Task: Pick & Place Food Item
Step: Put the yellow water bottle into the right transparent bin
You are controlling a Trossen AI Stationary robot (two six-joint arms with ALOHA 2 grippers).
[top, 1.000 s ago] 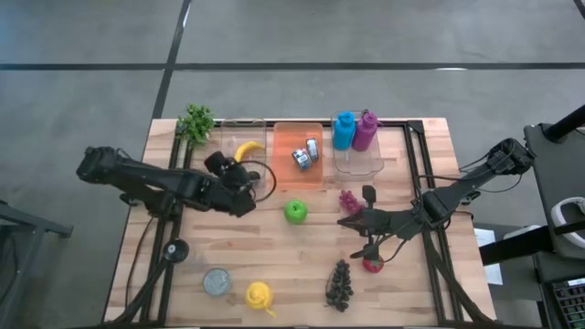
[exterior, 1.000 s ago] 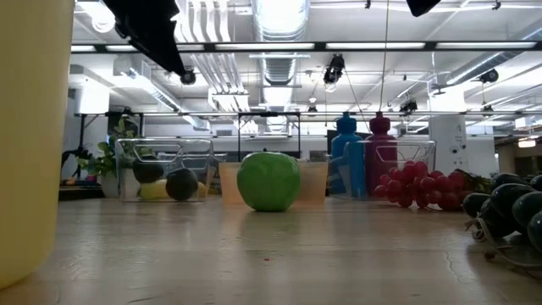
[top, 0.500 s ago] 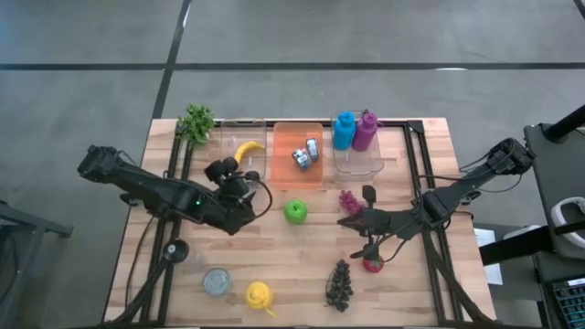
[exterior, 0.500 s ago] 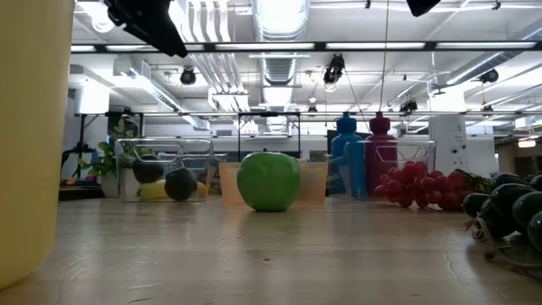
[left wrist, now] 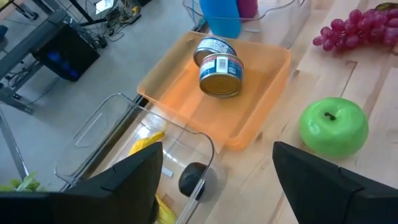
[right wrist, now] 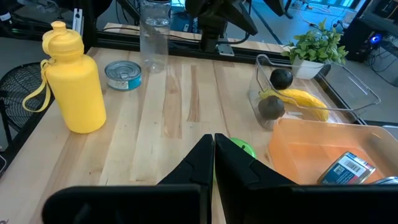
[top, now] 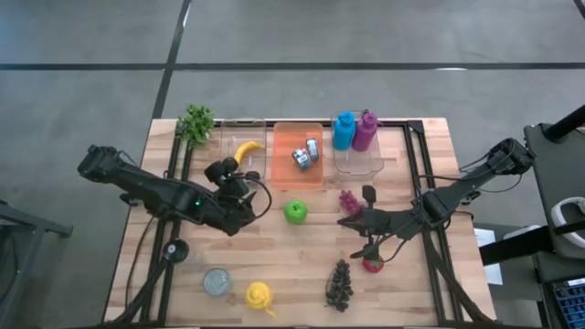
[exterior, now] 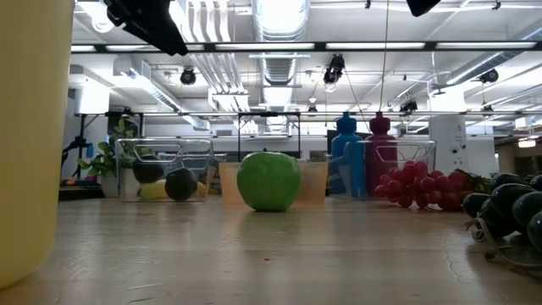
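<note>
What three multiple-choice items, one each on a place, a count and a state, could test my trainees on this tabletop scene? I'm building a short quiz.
1. Where is the banana?
A. in the clear bin
B. in the orange tray
C. beside the yellow bottle

2. How many cans lie in the orange tray?
A. none
B. two
C. four

3. How do the left gripper's fingers stand?
A. shut on the green apple
B. shut on nothing
C. open, holding nothing

Answers: 1 A, the banana shows inside the bin's clear walls. 2 B, two cans lie together there. 3 C, the left wrist view shows its fingers wide apart, with the green apple lying free.
</note>
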